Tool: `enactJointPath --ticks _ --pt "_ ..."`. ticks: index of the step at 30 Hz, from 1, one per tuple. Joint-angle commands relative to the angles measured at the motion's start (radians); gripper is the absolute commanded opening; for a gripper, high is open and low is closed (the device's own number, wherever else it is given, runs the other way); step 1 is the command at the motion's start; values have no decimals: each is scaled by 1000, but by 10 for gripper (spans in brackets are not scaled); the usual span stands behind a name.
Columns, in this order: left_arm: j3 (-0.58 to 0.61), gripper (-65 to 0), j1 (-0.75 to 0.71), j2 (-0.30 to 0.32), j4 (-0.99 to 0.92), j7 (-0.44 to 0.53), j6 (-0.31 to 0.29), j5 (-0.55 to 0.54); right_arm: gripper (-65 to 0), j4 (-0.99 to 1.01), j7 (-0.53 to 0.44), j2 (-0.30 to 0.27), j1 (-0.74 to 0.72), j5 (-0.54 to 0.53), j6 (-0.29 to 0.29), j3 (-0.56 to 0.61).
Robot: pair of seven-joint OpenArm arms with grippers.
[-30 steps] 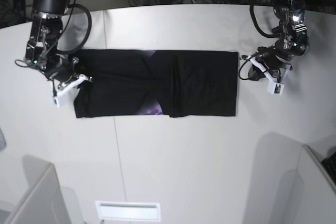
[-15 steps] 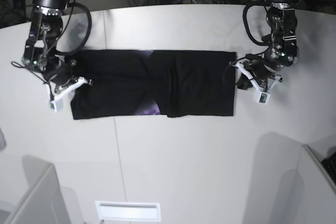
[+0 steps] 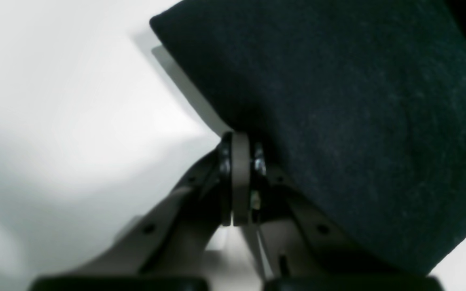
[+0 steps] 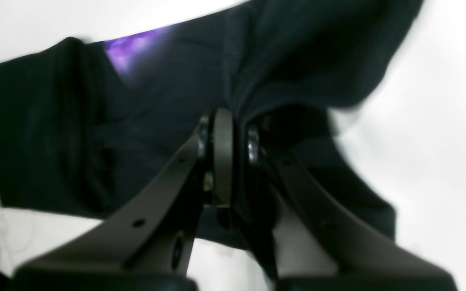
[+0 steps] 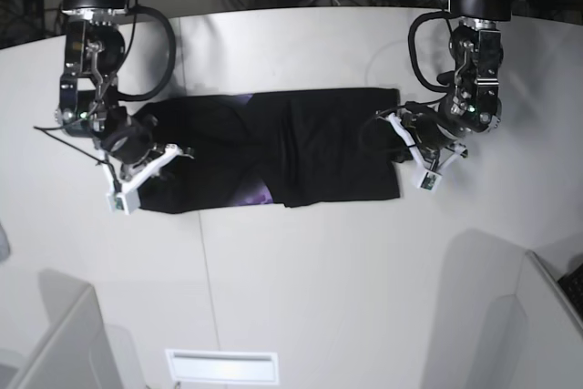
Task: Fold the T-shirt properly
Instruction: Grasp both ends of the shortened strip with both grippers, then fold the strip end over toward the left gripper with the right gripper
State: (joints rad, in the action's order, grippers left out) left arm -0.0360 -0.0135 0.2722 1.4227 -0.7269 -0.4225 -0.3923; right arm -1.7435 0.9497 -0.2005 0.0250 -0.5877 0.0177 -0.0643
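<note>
shirt (image 5: 273, 150): black, lying as a long band on the table (image 5: 301, 280); a purple patch of print shows at its near edge in the base view, between the two claws.
left claw (image 3: 241, 139): jaws pressed together on the shirt's edge; in the left wrist view the cloth rises up and away from the tips, and its corner hangs free just beyond them over bare table.
right claw (image 4: 227, 117): jaws nearly together, pinching a bunched edge of cloth; in the right wrist view the shirt spreads out past the tips, with the purple print well beyond them to one side.
shirt ends: each end sits at a claw, lifted or puckered there; the middle lies flat between the two.
change, left claw: a second ago it was already shut at the shirt's end; now it is a little further inward, and the end has moved inward with it.
change, right claw: it has slid inward along its end, dragging the cloth with it.
change, shirt: the band is shorter than it was and the end edges are no longer straight.
meaning: judged from this, both ends are now held, so the end-to-end fold can begin.
next need: lift both ends clear and carry them towards the middle.
risk: a thin pinch may catch only the top layer, leaving the layers below behind.
</note>
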Motion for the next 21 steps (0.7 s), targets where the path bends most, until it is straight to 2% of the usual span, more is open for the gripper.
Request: enactJointPath --ticks 1,4,13,21 --pt "-5 -650 7 12 7 -26 -3 19 -650 -37 -19 -7 -23 -18 -6 13" --pt "-12 -650 7 14 5 -26 -3 19 -650 -79 -19 -4 -26 -18 -32 60" --pt "-14 -650 7 28 -1 -23 -3 19 -650 -144 -18 60 -35 -16 -77 134" --pt "-14 -650 7 29 -1 -23 -3 19 -650 -158 -25 143 -53 -12 -123 243"
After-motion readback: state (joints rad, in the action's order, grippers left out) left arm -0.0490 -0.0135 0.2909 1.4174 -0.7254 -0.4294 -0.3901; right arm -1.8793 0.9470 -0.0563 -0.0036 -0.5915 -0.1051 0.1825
